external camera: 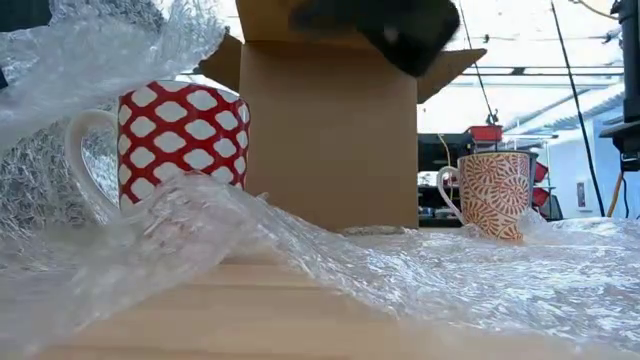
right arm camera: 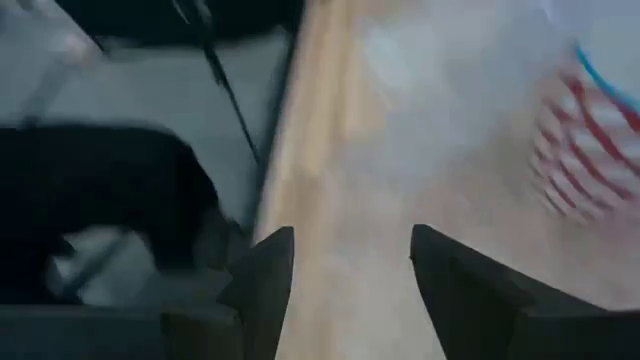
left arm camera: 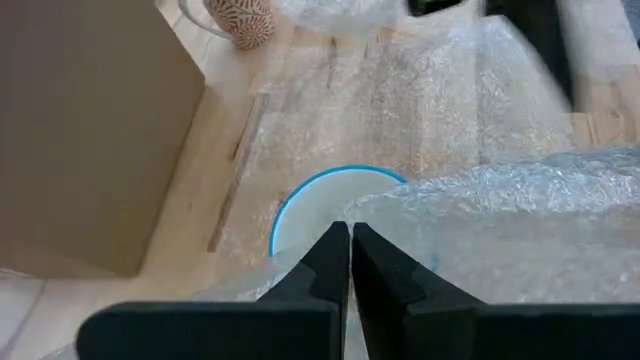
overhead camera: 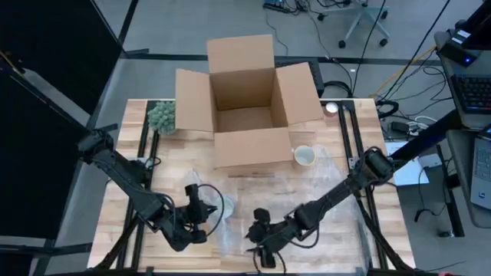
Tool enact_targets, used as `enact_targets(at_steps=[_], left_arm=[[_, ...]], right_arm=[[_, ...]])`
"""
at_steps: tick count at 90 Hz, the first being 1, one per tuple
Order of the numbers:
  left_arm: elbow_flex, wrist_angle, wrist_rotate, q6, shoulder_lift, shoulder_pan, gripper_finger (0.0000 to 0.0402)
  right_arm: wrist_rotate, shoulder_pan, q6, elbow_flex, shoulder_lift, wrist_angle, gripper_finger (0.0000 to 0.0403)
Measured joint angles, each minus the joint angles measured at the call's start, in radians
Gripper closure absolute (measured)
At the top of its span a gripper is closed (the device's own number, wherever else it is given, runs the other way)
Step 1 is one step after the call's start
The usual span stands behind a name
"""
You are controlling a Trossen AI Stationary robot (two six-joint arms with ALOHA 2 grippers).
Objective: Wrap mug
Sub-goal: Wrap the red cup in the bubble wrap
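Two mugs (external camera: 180,140) amid bubble wrap (external camera: 420,270); left jaws pinch wrap, right jaws wide.

box (overhead camera: 244,100) at table's far middle | second mug (overhead camera: 304,156) just right of it | checked mug (external camera: 180,125) on bubble wrap (external camera: 400,270)

A grey floor (overhead camera: 176,19) surrounds the wooden table (overhead camera: 115,192). Cables (overhead camera: 406,57) trail across it, an office chair's base (overhead camera: 360,19) beyond, a desk (overhead camera: 468,77) alongside.
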Motion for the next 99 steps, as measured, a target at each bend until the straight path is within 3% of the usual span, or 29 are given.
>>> enact_targets(at_steps=[27, 49, 72, 99], left_arm=[[0.000, 0.000, 0.000, -0.001, 0.000, 0.000, 0.0401], [0.000, -0.001, 0.000, 0.000, 0.000, 0.000, 0.0401], [0.000, 0.015, -0.001, 0.002, 0.000, 0.010, 0.0401], [0.000, 0.173, -0.029, 0.180, 0.000, 0.059, 0.0402]], right_arm=[[0.164, 0.048, -0.240, 0.018, 0.035, 0.160, 0.0216], [0.467, 0.079, -0.417, 0.099, 0.034, 0.061, 0.0216], [0.504, 0.078, -0.427, 0.098, 0.053, 0.015, 0.0216], [0.522, 0.062, -0.380, 0.098, 0.060, 0.014, 0.0216]])
